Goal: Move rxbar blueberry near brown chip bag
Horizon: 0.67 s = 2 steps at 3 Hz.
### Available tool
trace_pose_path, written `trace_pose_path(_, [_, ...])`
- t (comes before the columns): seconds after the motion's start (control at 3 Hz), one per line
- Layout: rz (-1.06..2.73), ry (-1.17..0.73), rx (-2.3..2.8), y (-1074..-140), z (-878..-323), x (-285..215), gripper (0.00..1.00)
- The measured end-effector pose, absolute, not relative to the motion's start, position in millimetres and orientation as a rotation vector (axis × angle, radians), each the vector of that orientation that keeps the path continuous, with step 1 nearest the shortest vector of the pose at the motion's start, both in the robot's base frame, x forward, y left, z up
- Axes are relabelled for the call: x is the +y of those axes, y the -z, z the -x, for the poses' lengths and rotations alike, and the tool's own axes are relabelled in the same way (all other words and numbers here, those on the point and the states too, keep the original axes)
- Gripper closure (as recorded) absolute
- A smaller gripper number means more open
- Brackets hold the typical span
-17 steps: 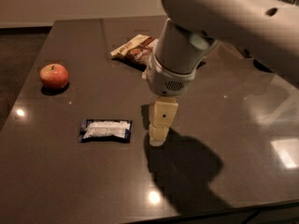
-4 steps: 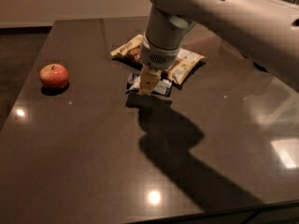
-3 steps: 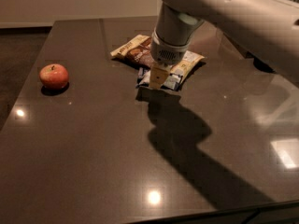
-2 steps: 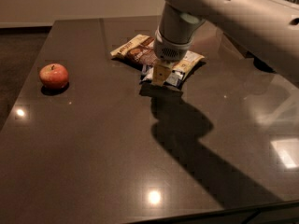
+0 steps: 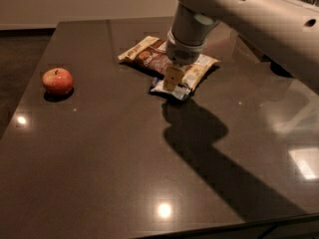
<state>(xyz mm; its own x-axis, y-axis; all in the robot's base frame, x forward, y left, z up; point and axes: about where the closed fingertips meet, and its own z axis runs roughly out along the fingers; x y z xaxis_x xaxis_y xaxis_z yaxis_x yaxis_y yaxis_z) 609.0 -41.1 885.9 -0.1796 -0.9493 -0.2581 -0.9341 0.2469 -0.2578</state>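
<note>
Nearest to me, the dark brown glossy counter (image 5: 99, 173) shows three bright glare spots, one close to its front edge, one at the far left and one at the right. A wide dark shadow (image 5: 199, 133) of the arm runs across it from the lower right up toward the middle. On the left side, well apart from everything else, a round red apple (image 5: 57, 80) sits upright with its stem up.

Further in, just past the middle of the counter, I see the small flat dark blue snack bar wrapper with a white label, the rxbar blueberry (image 5: 180, 94). It lies right against the near edge of the large flat brown chip bag (image 5: 144, 55), a pillow-shaped bag with a brown centre and cream ends that lies slanted across the far half of the counter. The bar rests on the counter.

The cream-coloured tool (image 5: 172, 81) points down at a slant onto the middle of the bar, covering part of it and part of the bag behind. The tool is open, not clamped on the bar, though I cannot tell from here how wide it is spread. Above it, the thick pale grey arm (image 5: 249, 14) reaches in from the upper right corner.
</note>
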Motion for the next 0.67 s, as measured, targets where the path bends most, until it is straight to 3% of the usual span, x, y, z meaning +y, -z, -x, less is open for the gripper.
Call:
trace_pose_path(0.33, [1.730,0.058,2.164,-885.6,-608.7,-40.7,0.00])
trace_pose_path(0.67, [1.730,0.058,2.164,-885.6,-608.7,-40.6,0.00])
